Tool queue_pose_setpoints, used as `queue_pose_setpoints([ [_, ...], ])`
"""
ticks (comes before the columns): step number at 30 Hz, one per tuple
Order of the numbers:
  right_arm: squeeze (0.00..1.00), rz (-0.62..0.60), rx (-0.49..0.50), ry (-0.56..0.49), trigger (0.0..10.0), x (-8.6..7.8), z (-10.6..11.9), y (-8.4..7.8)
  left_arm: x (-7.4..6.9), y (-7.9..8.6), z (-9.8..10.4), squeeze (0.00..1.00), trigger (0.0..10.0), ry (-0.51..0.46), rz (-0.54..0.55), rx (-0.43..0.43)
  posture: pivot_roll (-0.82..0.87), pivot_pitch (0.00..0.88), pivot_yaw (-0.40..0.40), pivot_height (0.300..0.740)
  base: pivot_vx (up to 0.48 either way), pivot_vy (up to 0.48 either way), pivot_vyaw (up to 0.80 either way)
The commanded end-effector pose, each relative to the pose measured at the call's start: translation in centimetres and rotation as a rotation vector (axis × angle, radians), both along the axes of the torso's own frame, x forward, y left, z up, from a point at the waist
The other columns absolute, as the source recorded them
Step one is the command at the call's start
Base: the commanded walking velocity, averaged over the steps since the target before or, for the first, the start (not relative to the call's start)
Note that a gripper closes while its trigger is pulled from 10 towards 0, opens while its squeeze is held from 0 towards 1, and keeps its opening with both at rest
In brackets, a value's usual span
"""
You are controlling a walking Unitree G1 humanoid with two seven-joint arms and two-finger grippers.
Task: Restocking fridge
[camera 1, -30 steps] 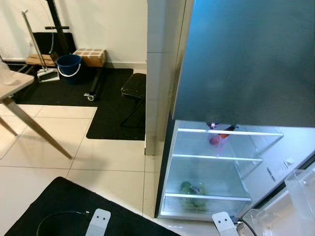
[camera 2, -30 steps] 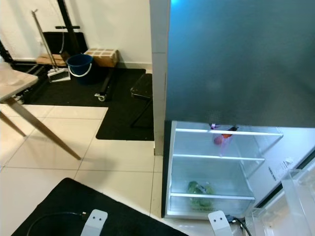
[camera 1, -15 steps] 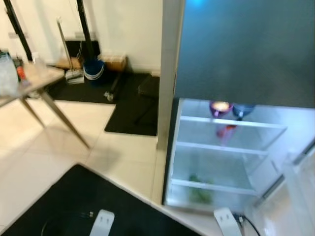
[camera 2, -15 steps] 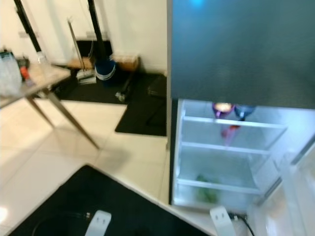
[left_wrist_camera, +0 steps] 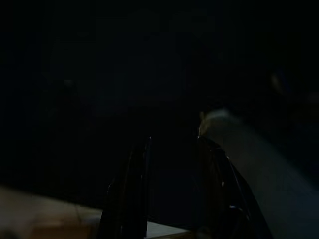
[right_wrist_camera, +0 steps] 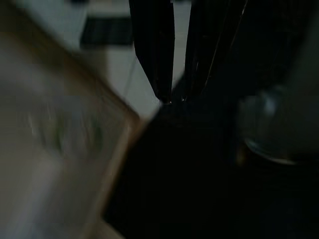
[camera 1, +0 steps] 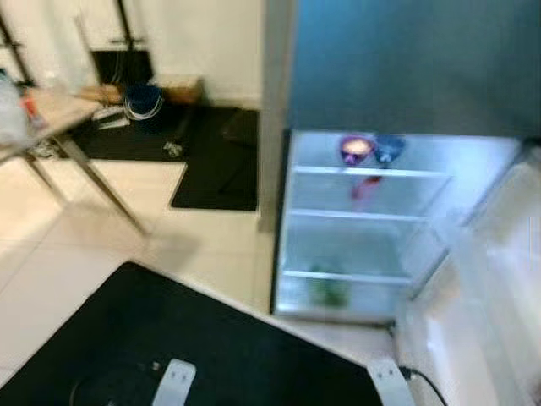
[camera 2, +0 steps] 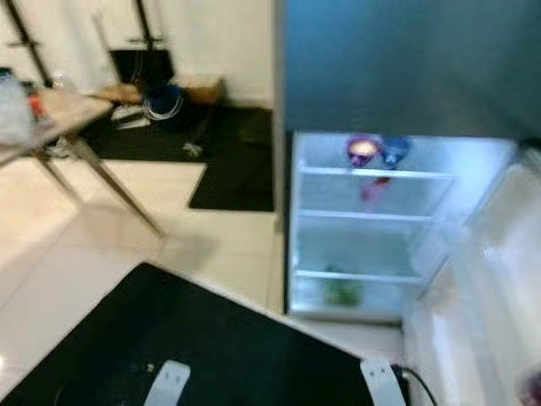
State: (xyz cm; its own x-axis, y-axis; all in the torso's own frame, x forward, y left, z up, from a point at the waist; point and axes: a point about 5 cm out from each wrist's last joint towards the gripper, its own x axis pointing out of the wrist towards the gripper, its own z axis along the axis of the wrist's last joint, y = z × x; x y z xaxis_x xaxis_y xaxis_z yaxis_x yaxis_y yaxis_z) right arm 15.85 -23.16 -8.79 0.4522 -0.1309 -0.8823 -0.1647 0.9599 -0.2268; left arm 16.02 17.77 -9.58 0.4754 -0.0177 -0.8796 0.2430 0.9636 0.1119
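The fridge point(camera 1: 406, 68) stands ahead on the right with its lower compartment point(camera 1: 363, 220) open and lit. On the top glass shelf sit a purple bowl point(camera 1: 356, 149) and a blue bowl point(camera 1: 389, 148), with a red item point(camera 1: 363, 187) just below them. Green vegetables point(camera 1: 325, 290) lie on the bottom shelf. The open door point(camera 1: 486, 296) with clear bins hangs at the right. Both arms hang idle. In the dark left wrist view the left gripper point(left_wrist_camera: 173, 144) is open and holds nothing. The right gripper point(right_wrist_camera: 173, 101) is slightly open and empty above a black mat.
A black mat point(camera 1: 169, 338) lies at my feet before the fridge. A wooden table point(camera 1: 51, 118) with slanted legs stands at the left, items on top. Further back are a blue bucket point(camera 1: 142, 100), a black stool point(camera 1: 241, 127) and another dark mat point(camera 1: 215, 169).
The camera has moved and the picture is blurred: the fridge interior now sits higher and further left, and more of the open door shows at right. Nothing in the fridge has shifted.
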Motion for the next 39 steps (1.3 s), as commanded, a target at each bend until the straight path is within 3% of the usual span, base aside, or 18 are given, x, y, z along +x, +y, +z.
queue_pose_setpoints([
  [1,0.0,0.0,0.013,0.032,10.0,-0.79,-0.42,0.4,-0.55,-0.08,-0.24,0.0,10.0,0.024,-0.011,0.003,0.01,0.0,-0.023,0.74,-0.326,0.0,-0.76],
  [6,0.0,0.008,0.002,0.032,10.0,-0.8,-0.38,0.19,-0.43,-0.26,-0.21,0.0,10.0,0.021,-0.013,-0.001,0.01,0.0,-0.028,0.74,-0.192,0.0,-0.67],
  [22,0.0,-0.011,0.002,0.028,10.0,-0.93,-0.37,-0.03,-0.7,-0.36,-0.29,0.0,10.0,0.023,-0.005,-0.04,0.0,0.0,-0.025,0.74,0.0,0.0,0.0],
  [31,0.0,-0.014,0.002,0.029,10.0,-0.94,-0.37,-0.07,-0.88,-0.37,-0.37,0.0,10.0,0.038,0.011,-0.053,-0.01,0.0,-0.022,0.74,0.0,-0.428,0.0],
  [39,0.0,-0.011,0.0,0.035,10.0,-1.11,-0.42,-0.12,-0.88,-0.44,-0.38,0.0,10.0,0.032,0.034,-0.062,-0.01,0.0,-0.026,0.74,0.0,0.0,0.0],
])
